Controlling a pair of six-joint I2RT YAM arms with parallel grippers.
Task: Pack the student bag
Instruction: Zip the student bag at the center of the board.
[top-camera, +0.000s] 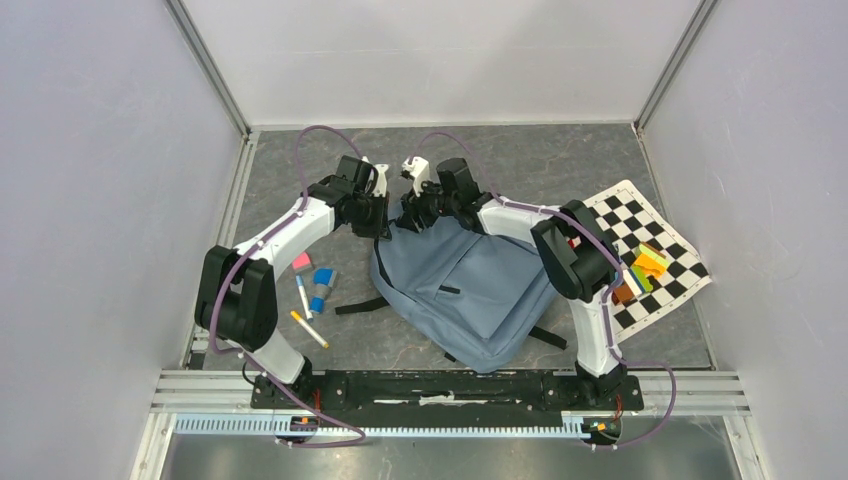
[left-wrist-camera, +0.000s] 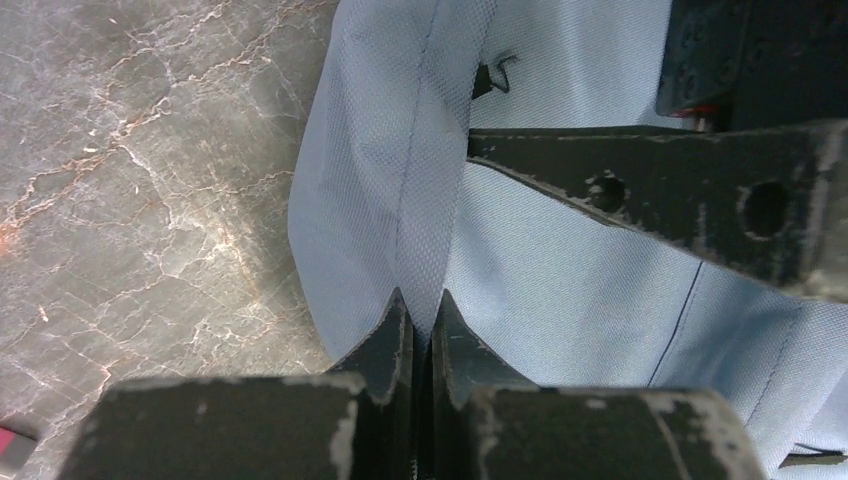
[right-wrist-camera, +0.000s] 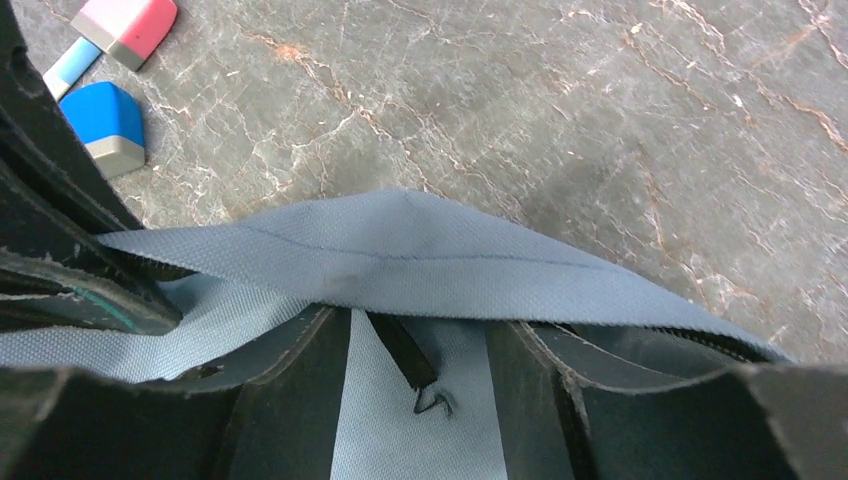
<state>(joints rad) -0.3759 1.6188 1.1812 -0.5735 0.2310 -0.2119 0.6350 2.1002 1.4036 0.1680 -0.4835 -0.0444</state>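
Large soft grey-blue fabric student bag flat on grey marbled tabletop, long axis from far mouth to near-right base. At that mouth: left gripper clamped shut on rim fold; right gripper alongside, jaws half-open astride black zipper pull.

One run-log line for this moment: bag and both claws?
bag: lying front pocket up | left claw: shut on bag edge fabric | right claw: open, straddling zipper pull
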